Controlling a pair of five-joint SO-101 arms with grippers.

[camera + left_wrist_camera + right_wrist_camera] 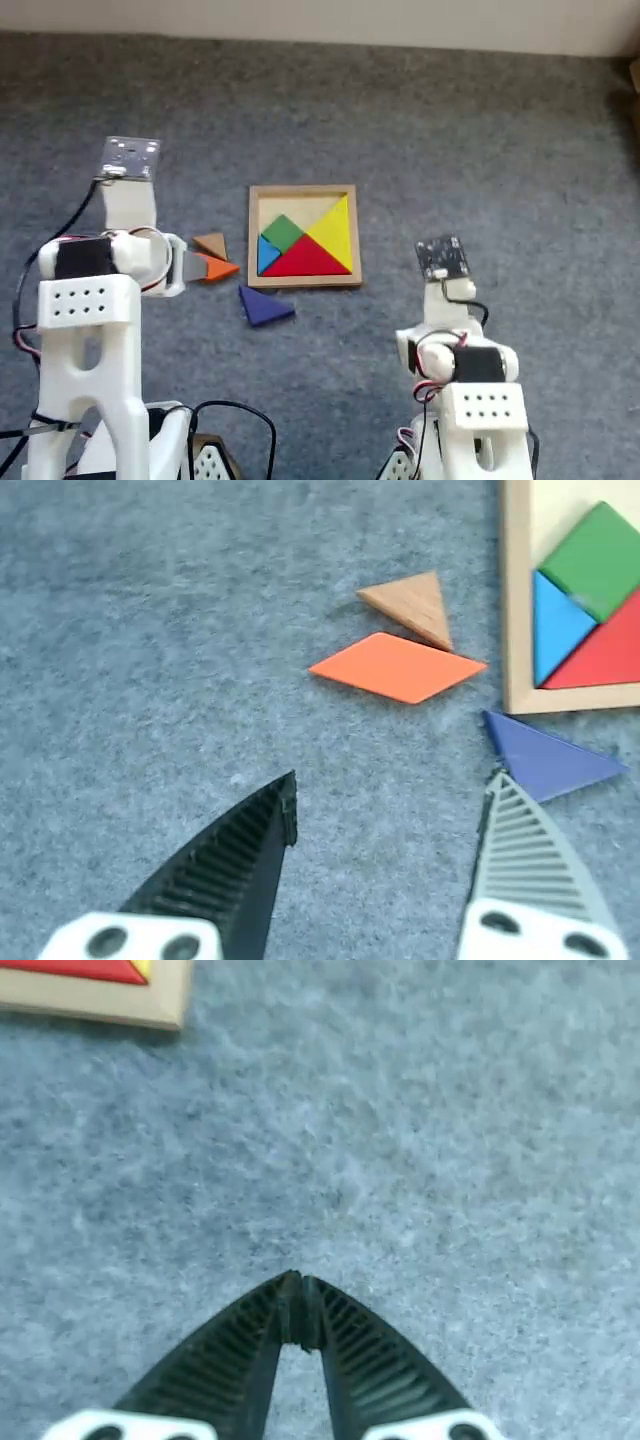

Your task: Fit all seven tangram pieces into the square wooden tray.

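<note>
High view: the square wooden tray (pixel 303 283) lies flat mid-bench on the grey carpet-like cover (pixel 480 150), its sides square to the picture. 4 pieces sit inside: a green square (pixel 282 232), a yellow triangle (pixel 333 232), a red triangle (pixel 305 261) and a small blue triangle (pixel 267 254). The tray's far-left part is bare wood. 3 pieces lie outside on the left arm's (pixel 88 300) side. These are a tan wooden triangle (pixel 211 243), an orange parallelogram (pixel 220 268) with its long axis aimed at the tray, and a dark blue triangle (pixel 264 306) off the near-left corner. The orange piece's outer end is covered by the arm.

Left wrist view: the left end effector (pixel 393 777) hangs over carpet with its fingers wide apart, holding nothing. The dark blue triangle (pixel 550 758) is just beside the pale finger (pixel 530 860). The orange parallelogram (pixel 398 667) touches the tan triangle (pixel 412 605). The tray and its pieces are cut off at the edge.

Right wrist view: the right end effector (pixel 300 1310) has its tips pressed together over bare carpet. 1 tray corner (pixel 100 1000) shows, with slivers of red and yellow.
</note>
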